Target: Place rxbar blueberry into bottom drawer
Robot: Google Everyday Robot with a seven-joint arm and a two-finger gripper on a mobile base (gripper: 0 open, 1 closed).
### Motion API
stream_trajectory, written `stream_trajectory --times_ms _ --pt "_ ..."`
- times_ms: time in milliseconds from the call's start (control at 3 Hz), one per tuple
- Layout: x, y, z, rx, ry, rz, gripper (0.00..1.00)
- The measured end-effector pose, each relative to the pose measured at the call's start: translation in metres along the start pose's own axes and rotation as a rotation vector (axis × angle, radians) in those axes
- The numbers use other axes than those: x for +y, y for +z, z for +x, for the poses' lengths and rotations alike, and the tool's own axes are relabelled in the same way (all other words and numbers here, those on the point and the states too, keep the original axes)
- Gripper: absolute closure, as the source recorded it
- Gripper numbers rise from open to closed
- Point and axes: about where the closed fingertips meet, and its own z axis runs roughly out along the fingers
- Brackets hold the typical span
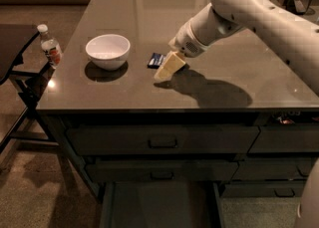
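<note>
On the dark grey, glossy countertop [149, 13] of a drawer cabinet, seen by the single camera, the robot's white arm [249, 10] reached in from the right and angled its cream-coloured gripper [164, 71] down to the surface near the middle of the near half. Whether the gripper was apart or together could not be told from this angle.

The small flat rxbar blueberry in its dark blue wrapper [156, 60] lay flat on the counter just left of the gripper, its right end hidden behind it; contact between the two could not be confirmed. A round white bowl [107, 50] stood to the bar's left, apart from it, and a small clear plastic bottle with a white cap and red label [50, 47] stood beyond the counter's left edge.

Below the near edge, two dark handled drawers [163, 143] were closed, while the wide grey-green bottom drawer [159, 204] stood pulled out toward the camera.

The bar looked light and thin, its wrapper probably slick against the polished top, so it could skate away under a sideways nudge. A pinch across its narrow width near the middle, pressed down squarely, seemed the safest hold; a firm squeeze was unlikely to damage it. The pick-up appeared not yet completed.
</note>
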Motion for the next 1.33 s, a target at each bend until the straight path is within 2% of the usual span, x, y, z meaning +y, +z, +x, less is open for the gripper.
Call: stream_trajectory --times_ms 1000,1333 --pt "0.0001 0.0001 0.0000 0.000 0.000 0.000 0.88" --pt "0.0001 0.0002 0.0000 0.000 0.000 0.000 1.00"
